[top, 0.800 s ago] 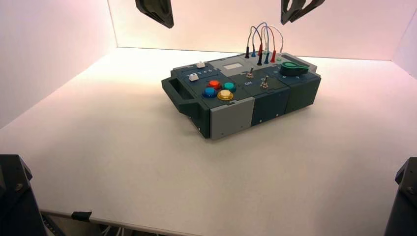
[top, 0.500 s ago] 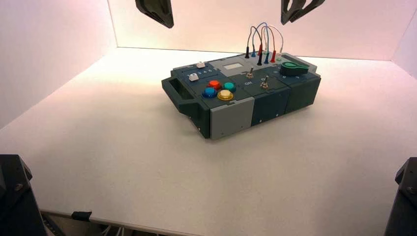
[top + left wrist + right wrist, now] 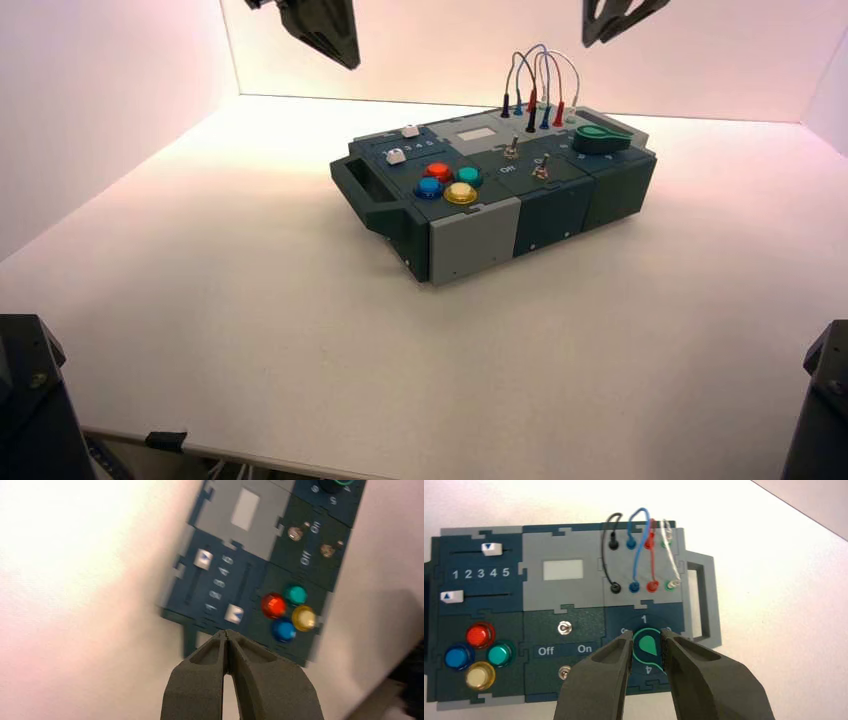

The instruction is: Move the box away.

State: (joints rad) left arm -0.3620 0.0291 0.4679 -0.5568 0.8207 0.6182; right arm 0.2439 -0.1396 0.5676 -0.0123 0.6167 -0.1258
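Observation:
The box (image 3: 470, 235) is dark teal and grey and stands turned on the white table, right of centre. It has a side handle (image 3: 362, 190), four coloured round buttons (image 3: 450, 182), toggle switches (image 3: 510, 150), a green knob (image 3: 600, 138) and looped wires (image 3: 540, 75). My left gripper (image 3: 345, 55) hangs high above the table, behind the box's left end; in its wrist view it (image 3: 227, 632) is shut and empty over the box's handle edge. My right gripper (image 3: 592, 38) hangs high above the box's far right; it (image 3: 647, 636) is open, and the knob (image 3: 647, 645) shows between its fingers far below.
White walls close the table at the left (image 3: 100, 100) and back (image 3: 450, 50). The table's front edge (image 3: 300, 462) runs along the bottom, with dark arm bases at the lower left (image 3: 30, 400) and lower right (image 3: 820, 400) corners. Bare table (image 3: 250, 300) surrounds the box.
My left gripper has dropped a little and shifted right. My right gripper has shifted slightly right. The box stays almost where it was.

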